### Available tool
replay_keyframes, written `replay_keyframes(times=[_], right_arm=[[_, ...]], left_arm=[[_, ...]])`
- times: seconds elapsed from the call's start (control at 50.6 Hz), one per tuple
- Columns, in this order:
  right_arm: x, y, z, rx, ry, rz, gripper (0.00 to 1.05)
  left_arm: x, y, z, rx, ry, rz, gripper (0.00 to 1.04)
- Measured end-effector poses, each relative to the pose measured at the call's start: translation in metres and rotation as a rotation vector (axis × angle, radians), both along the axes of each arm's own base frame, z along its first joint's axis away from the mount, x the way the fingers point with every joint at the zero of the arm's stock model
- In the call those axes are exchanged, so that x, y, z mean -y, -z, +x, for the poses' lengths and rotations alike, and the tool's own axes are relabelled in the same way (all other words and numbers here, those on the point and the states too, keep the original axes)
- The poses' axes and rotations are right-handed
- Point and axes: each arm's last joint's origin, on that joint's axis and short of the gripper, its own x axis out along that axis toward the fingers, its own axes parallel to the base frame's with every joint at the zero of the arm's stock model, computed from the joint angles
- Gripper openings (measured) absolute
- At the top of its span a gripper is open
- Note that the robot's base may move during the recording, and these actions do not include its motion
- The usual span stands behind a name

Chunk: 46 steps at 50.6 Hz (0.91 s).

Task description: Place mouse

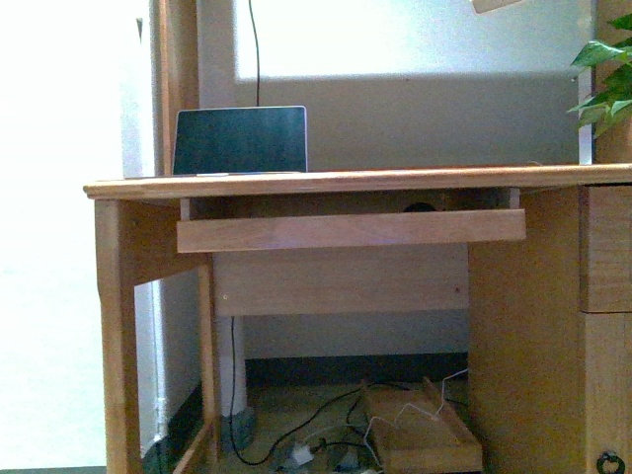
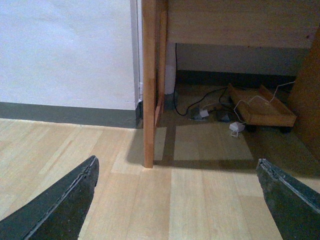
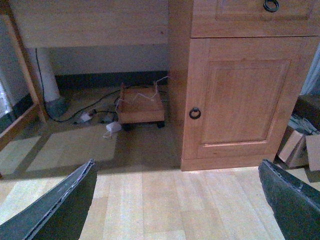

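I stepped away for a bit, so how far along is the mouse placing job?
Done: cannot confirm. What may be the mouse, a dark domed shape, peeks above the pull-out tray under the desktop, but it is mostly hidden. In hand: nothing; the left gripper and right gripper are both open and empty, low over the floor. Left: if that is not it, the whole job.

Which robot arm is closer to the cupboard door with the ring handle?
Right. The right gripper faces the cupboard door squarely; the left gripper faces the desk leg at the other end.
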Motion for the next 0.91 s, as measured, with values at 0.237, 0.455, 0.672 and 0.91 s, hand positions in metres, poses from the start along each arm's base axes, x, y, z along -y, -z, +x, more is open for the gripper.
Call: replay_keyframes(times=[0.237, 0.455, 0.672, 0.91], right_arm=[[0.0, 0.0, 0.0, 0.0, 0.0, 0.0, 0.97], [0.0, 0.0, 0.0, 0.0, 0.0, 0.0, 0.97], [0.0, 0.0, 0.0, 0.0, 0.0, 0.0, 0.97], [0.0001, 0.0, 0.0, 0.0, 0.003, 0.0, 0.97]], left_arm=[[0.0, 0.0, 0.0, 0.0, 0.0, 0.0, 0.97], [0.0, 0.0, 0.0, 0.0, 0.0, 0.0, 0.97], [0.0, 0.0, 0.0, 0.0, 0.0, 0.0, 0.97], [0.0, 0.0, 0.0, 0.0, 0.0, 0.0, 0.97]])
